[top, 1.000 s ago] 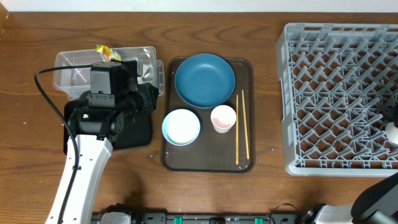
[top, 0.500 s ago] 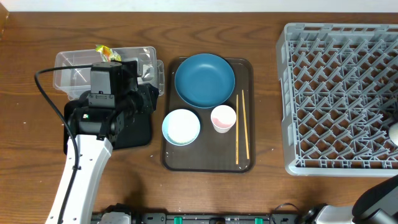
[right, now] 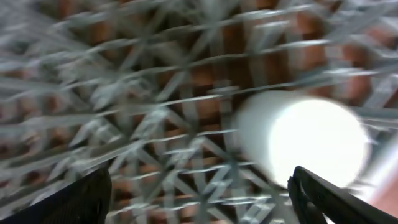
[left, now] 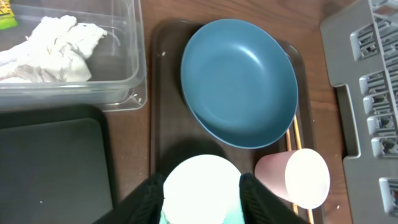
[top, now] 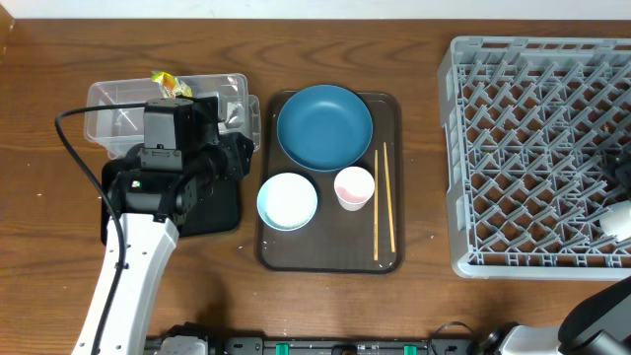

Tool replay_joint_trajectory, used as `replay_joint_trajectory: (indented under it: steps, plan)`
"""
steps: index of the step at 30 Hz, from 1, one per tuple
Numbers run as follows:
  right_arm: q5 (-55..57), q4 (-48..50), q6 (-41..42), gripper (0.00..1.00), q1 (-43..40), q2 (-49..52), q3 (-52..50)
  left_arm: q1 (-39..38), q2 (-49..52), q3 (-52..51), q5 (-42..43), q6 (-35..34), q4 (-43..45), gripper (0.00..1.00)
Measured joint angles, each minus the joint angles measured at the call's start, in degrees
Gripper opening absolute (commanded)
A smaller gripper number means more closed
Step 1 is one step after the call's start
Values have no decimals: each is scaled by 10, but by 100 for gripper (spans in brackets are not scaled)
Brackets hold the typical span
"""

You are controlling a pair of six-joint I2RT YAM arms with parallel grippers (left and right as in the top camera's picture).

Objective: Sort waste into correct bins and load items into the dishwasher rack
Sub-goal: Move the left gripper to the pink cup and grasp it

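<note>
Right gripper (right: 200,174): fingers spread wide, nothing between them; the wrist view is smeared, which suggests the arm is moving. Just beyond the right finger the pale cup (right: 305,140) sits on the lattice of the rack (right: 124,93). Overhead, that cup (top: 618,218) shows larger and a little lower at the rack's right edge than half a second ago, so it reads as released: one item loaded. Left gripper (left: 202,186): only part open and empty, unmoved beside the tub (top: 108,104). Plate (top: 324,126), bowl (top: 287,200), pink cup (top: 354,186) and chopsticks (top: 379,197) lie on the brown tray (top: 325,258), not yet loaded.
</note>
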Motion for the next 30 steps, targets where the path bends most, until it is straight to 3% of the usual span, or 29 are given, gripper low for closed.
replay_joint_trajectory:
  steps: [9,23,27,29,30]
  plan:
    - [-101,4,-40,93,131,-11,0,-104,61,0,0,0,21,46]
    - [-115,4,-63,93,250,-19,0,-235,230,0,0,-1,104,45]
    - [-114,4,-66,92,250,-19,0,-244,268,0,0,-4,104,30]
    - [-114,4,-66,92,250,-19,0,-246,280,0,0,-8,104,19]
    - [-114,4,-66,92,250,-19,0,-246,283,0,0,-7,104,6]
